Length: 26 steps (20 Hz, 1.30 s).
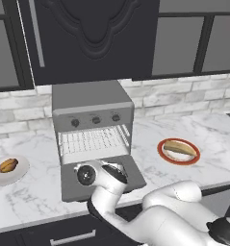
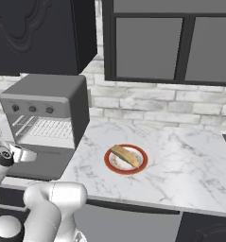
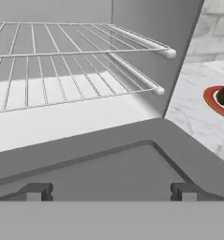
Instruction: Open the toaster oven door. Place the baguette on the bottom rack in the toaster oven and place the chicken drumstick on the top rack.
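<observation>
The desk (image 1: 34, 192) carries the toaster oven (image 1: 90, 108), whose toaster oven door (image 1: 75, 180) lies folded down flat, exposing the top rack (image 3: 62, 40) and the bottom rack (image 3: 62, 86), both bare. The gripper (image 3: 111, 193) hovers just above the door, fingers spread and holding nothing. Lifting carelessly, the wrist could catch the door. The baguette (image 1: 179, 148) sits on a red plate (image 1: 164, 154) to the right; the chicken drumstick (image 1: 6, 166) on a white plate (image 1: 21, 174) left, risking mixed-up racks.
</observation>
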{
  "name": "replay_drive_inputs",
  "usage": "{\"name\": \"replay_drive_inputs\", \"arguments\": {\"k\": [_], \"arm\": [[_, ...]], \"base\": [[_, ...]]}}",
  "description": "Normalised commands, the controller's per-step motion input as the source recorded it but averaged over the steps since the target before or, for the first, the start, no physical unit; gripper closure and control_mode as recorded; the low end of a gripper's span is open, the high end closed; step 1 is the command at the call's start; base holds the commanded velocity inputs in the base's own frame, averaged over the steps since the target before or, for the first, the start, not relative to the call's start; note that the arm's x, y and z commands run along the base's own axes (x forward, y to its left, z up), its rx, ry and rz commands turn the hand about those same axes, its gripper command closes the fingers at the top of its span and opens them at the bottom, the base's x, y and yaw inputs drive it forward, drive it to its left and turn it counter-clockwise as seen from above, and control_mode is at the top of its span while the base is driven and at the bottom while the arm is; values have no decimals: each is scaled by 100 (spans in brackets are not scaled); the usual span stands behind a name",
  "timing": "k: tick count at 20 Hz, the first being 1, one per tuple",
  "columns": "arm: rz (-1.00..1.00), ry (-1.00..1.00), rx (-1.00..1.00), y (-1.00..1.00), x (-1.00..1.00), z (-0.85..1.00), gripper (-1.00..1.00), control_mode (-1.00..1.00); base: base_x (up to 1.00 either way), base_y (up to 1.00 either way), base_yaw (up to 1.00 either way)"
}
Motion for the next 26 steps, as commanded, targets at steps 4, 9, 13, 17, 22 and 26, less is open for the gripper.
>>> {"name": "replay_drive_inputs", "arguments": {"k": [4, 9, 13, 17, 22, 26], "arm": [[-16, -11, -23, 10, 12, 24, -100, -100], [-17, -8, -19, 4, 12, 25, -100, -100], [-11, -8, -9, 0, 9, 22, -100, -100], [-8, -7, 0, -2, 7, 19, -100, -100], [-3, -2, 0, -5, 21, 6, -100, -100], [0, 0, 0, 0, 27, 0, -100, -100]], "base": [[0, 0, 0], [0, 0, 0], [0, 0, 0], [0, 0, 0], [0, 0, 0], [0, 0, 0]]}}
